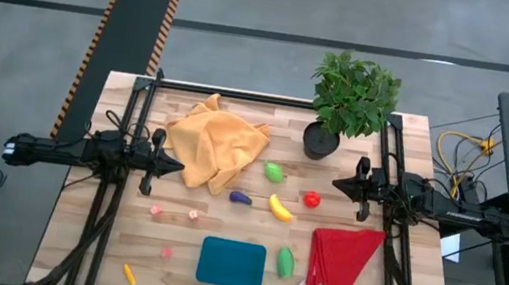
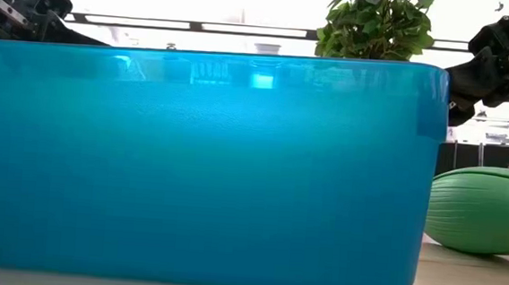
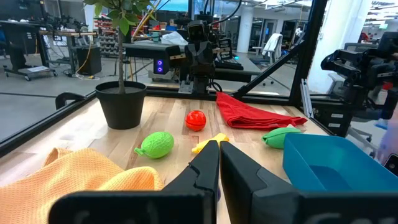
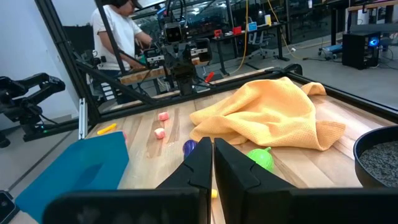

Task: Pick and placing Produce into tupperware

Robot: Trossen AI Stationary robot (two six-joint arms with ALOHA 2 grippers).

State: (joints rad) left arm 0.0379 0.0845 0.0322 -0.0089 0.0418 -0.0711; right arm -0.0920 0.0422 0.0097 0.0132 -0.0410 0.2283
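Teal tupperware [image 2: 199, 166] fills low view, right at table's near edge; from above its inside shows nothing in it [image 1: 231, 262]. Green piece [image 1: 285, 261] lies just beside its right wall, apart from it. Rest of produce all outside the tub: banana [image 1: 280, 207], eggplant [image 1: 240, 198], tomato [image 1: 312, 200], second green piece [image 1: 273, 172] mid-table; pink bits [image 1: 192, 214] left of centre; carrot [image 1: 129, 273] near front-left corner. Orange cloth [image 1: 219, 142] behind, red cloth [image 1: 343, 262] to tub's right, potted plant [image 1: 347, 101] at back w/ soil in black pot. Left gripper [image 1: 170, 163] at left side, fingers together, holding nothing. Right gripper [image 1: 341, 183] at right side, fingers together, nothing held. Person [image 4: 121, 37] stands beyond table in right wrist view.
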